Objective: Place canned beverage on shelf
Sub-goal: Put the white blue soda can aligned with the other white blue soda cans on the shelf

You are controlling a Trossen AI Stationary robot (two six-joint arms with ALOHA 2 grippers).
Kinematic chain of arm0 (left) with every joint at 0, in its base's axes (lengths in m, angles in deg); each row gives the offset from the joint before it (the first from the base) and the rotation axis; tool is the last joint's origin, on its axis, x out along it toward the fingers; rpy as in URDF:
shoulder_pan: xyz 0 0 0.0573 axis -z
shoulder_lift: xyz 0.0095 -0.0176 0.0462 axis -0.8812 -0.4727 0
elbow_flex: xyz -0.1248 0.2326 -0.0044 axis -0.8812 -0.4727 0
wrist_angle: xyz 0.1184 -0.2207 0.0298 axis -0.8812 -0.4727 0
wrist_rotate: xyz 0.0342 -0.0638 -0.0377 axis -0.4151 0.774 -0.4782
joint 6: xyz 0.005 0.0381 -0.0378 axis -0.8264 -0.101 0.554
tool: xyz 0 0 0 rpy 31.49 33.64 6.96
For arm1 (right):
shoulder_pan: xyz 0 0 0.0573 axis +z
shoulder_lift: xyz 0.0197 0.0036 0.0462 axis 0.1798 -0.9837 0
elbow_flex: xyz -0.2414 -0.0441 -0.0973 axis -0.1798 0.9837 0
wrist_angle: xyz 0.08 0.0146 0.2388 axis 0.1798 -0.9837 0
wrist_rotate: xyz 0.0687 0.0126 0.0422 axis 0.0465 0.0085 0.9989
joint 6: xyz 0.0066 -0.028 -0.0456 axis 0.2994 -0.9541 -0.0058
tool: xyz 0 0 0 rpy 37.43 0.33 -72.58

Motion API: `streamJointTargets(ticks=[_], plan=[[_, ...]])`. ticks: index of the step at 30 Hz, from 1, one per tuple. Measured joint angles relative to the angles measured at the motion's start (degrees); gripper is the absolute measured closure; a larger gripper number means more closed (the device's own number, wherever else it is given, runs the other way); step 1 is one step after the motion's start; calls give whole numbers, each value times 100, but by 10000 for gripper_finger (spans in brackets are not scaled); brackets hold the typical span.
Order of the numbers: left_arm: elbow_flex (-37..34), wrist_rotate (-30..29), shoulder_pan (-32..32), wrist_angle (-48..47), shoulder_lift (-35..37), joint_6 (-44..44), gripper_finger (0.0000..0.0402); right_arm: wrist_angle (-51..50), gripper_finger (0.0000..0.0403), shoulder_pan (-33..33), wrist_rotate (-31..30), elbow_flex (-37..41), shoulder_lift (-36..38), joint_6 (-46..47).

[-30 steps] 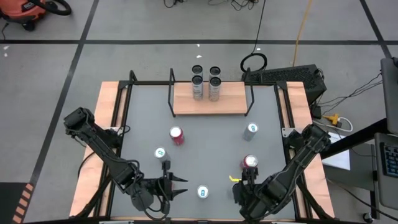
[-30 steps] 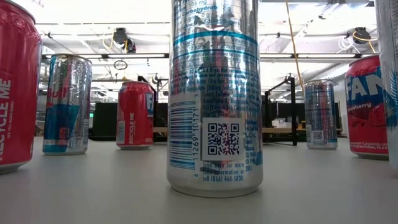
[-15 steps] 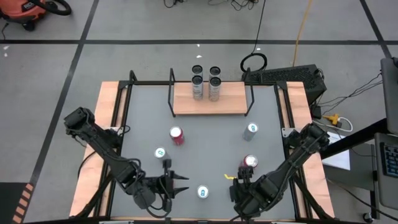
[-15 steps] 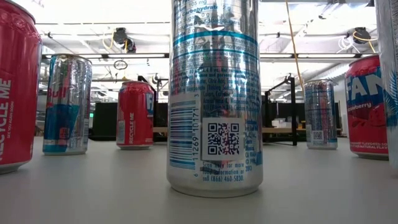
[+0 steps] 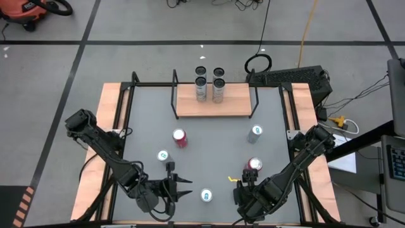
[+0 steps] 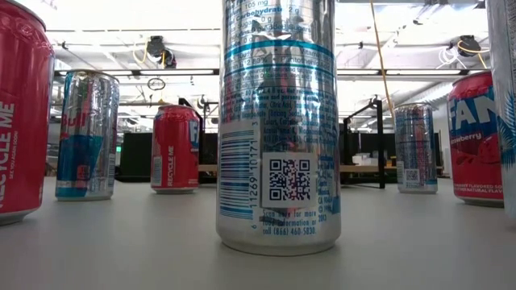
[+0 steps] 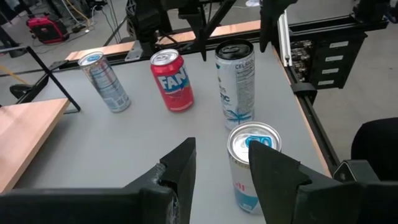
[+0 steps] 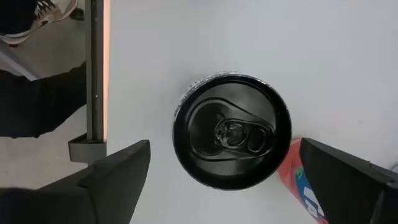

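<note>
My right hand (image 8: 224,186) hangs wide over the black-topped can (image 8: 232,129) beside the Fanta can (image 5: 254,165), lined up to grip; my left hand (image 7: 224,165), partly open and empty, waits nearby.

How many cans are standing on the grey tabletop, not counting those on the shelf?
7: a red can mid-table, a silver one far right, a blue-topped one on the left, a second red one, a third red one at the near left, another blue-topped one at the near edge, and a black-topped one seen only in the wrist views.
</note>
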Motion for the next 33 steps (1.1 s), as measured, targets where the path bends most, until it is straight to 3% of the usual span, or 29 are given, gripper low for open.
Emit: streamJointTargets(ticks=[14, 26, 33], plan=[[0, 2, 0, -58, 0, 0, 259, -53, 118, -63, -21, 0, 0, -33], [0, 24, -4, -46, 0, 155, 259, 308, 102, -179, -155, 0, 0, -431], [0, -11, -9, -16, 0, 291, 259, 305, 113, -200, -153, 0, 0, -810]])
